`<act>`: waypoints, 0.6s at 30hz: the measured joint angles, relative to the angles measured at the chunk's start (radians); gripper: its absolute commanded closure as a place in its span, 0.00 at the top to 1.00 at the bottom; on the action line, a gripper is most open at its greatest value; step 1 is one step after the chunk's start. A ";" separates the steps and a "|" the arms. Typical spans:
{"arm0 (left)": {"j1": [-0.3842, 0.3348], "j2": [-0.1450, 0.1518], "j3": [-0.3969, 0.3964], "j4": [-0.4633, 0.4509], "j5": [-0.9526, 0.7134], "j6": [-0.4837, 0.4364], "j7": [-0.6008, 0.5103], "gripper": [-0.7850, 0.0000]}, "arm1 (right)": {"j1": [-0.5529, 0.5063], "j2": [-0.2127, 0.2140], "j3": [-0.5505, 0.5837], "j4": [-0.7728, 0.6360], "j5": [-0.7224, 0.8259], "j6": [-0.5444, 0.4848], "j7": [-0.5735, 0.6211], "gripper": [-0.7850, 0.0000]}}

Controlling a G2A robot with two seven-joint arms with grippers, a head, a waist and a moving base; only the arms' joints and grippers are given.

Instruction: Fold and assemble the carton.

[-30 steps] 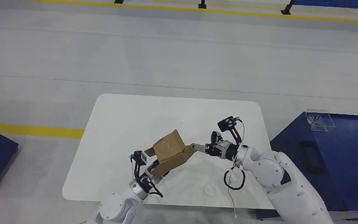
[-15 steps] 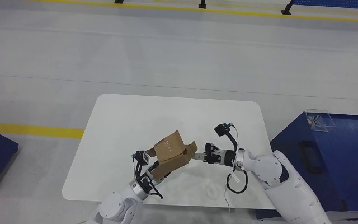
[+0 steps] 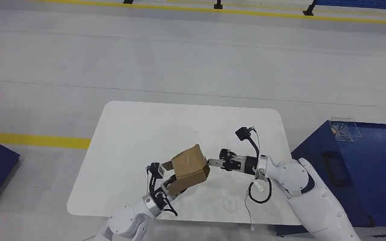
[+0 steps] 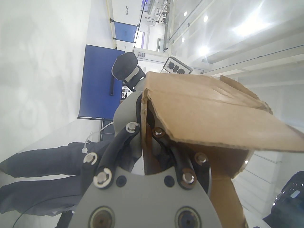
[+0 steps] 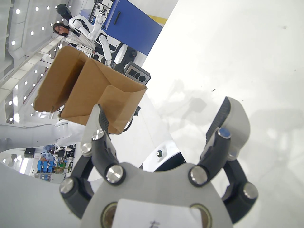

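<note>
1 carton [image 3: 190,165] over table [image 3: 132,132], left end effector [image 3: 167,182] clamping it, right end effector [image 5: 162,106] spread

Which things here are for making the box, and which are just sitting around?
For the job:
carton
left gripper, clamped on the carton's wall
right gripper, open beside the carton

Just around:
white table
blue cabinet off to the side
clear box on top of the cabinet

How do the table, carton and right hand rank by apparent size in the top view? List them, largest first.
1. table, by far the largest
2. carton, much smaller, though it sits nearer the camera
3. right hand, clearly the smallest
</note>
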 measured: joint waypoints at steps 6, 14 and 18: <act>-0.002 -0.001 0.003 0.002 0.009 0.002 -0.002 0.00 | 0.025 -0.006 -0.026 0.007 -0.034 0.015 0.007 1.00; -0.006 -0.002 0.000 0.006 0.005 0.008 -0.003 0.00 | 0.039 -0.015 -0.056 0.021 -0.055 0.025 0.007 1.00; -0.006 -0.003 0.000 0.006 0.004 0.009 -0.005 0.00 | 0.043 -0.019 -0.065 0.025 -0.052 0.023 0.005 1.00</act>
